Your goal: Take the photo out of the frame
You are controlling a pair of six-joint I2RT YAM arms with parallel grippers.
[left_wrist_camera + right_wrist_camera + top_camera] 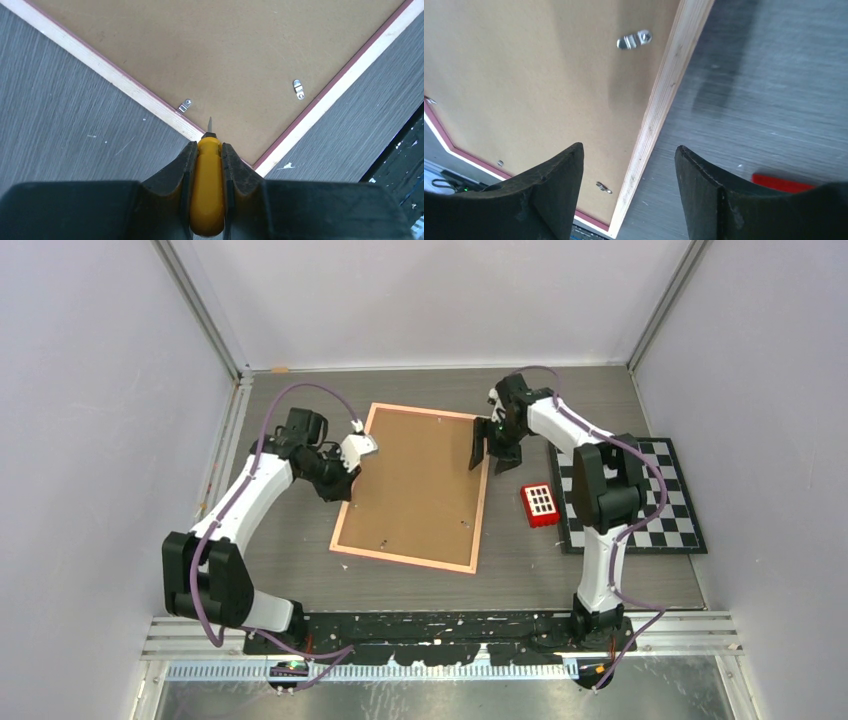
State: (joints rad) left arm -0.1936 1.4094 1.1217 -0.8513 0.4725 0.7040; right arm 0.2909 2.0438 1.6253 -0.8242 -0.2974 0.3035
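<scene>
The frame (415, 490) lies face down on the table, its brown fibreboard back (225, 60) up inside a thin pink border. Small metal clips (185, 105) (634, 40) sit near its edges. The photo is hidden under the back panel. My left gripper (208, 147) is at the frame's left edge (342, 478), shut on a yellow-handled screwdriver (208, 185) whose metal tip points onto the back panel near a corner. My right gripper (629, 150) hovers open over the frame's right edge (490, 450), one finger above the panel, the other above the table, nothing between them.
A small red block with dark squares on its white face (540, 504) lies just right of the frame, showing in the right wrist view as a red sliver (781, 182). A black-and-white checkerboard (630, 498) lies further right. Pale walls enclose the table on three sides.
</scene>
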